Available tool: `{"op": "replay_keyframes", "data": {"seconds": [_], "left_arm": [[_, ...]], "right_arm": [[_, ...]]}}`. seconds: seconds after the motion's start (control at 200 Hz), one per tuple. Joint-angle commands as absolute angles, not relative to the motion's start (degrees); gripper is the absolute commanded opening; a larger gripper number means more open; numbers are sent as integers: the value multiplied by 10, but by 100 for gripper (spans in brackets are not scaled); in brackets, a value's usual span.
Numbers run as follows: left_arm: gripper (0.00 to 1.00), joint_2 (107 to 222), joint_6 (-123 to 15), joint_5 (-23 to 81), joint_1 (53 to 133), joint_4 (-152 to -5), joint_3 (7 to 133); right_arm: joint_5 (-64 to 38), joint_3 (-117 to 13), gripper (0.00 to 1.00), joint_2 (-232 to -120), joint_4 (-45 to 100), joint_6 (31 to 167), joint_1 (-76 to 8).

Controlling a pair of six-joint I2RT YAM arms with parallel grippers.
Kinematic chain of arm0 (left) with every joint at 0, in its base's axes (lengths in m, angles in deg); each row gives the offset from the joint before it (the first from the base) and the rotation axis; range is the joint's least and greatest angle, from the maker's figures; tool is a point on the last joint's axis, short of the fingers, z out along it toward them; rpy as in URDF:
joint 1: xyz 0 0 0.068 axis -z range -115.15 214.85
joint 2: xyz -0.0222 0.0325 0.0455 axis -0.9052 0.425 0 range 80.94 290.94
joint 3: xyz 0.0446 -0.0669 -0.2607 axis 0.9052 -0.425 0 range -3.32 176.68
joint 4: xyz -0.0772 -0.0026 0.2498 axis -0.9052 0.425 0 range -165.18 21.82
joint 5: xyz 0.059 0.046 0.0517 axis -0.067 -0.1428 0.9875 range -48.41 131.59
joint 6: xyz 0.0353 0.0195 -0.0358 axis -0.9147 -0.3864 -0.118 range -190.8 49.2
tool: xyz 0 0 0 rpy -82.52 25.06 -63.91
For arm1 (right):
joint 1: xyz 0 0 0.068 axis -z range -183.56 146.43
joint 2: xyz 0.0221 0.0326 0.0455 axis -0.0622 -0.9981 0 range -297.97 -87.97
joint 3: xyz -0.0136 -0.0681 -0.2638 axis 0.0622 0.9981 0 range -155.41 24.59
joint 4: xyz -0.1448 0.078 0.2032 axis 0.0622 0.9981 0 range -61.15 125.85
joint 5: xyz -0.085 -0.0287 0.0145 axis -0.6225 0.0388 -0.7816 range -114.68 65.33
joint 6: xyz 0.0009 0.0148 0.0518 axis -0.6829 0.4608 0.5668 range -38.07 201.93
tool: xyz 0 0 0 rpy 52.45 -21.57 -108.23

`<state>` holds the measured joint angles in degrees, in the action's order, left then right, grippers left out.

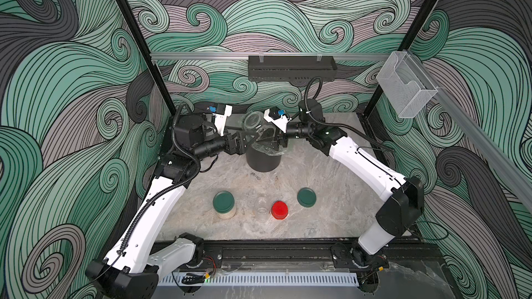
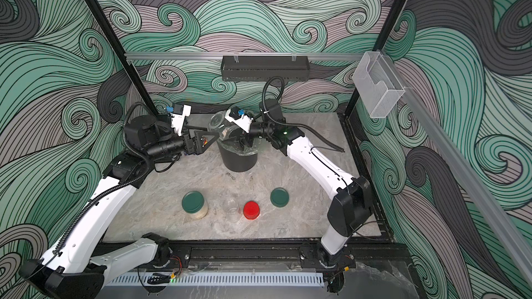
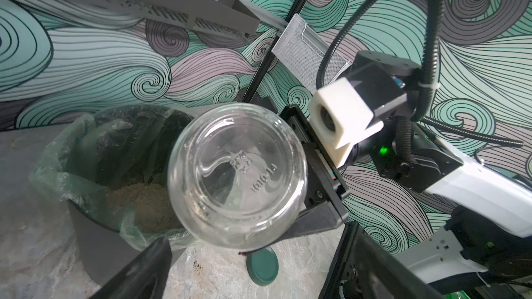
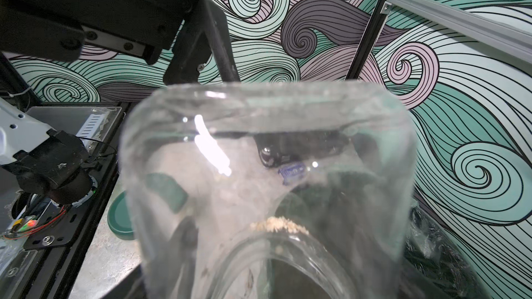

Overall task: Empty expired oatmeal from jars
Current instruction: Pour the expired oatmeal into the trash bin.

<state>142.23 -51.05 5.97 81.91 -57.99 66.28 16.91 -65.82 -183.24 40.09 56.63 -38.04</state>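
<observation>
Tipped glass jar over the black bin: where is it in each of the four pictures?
In a top view: tipped jar, around mid-frame.
In a top view: left of centre, mid-height.
Left wrist: centre, base facing camera.
Right wrist: fills the lower middle.
Shared landmark: lined black bin beneath it.

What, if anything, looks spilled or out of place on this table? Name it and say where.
Dark specks lie scattered on the table just in front of the black bin, like spillage. A few oatmeal flakes cling inside the upturned jar held by the right gripper.
</observation>
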Motion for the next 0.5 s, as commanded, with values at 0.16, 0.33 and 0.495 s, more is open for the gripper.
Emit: {"op": "replay_keyframes", "data": {"seconds": [0.16,0.33,0.495], "left_arm": [[99,1469,-490,70,824,-658,687],[99,1494,-448,93,825,-682,703],[97,1502,-422,106,829,-709,697]], "right_arm": [[202,-689,0,-1821,373,582,-398],[209,-688,0,-1823,372,583,-405],[211,-689,0,-1825,367,590,-409]]}}
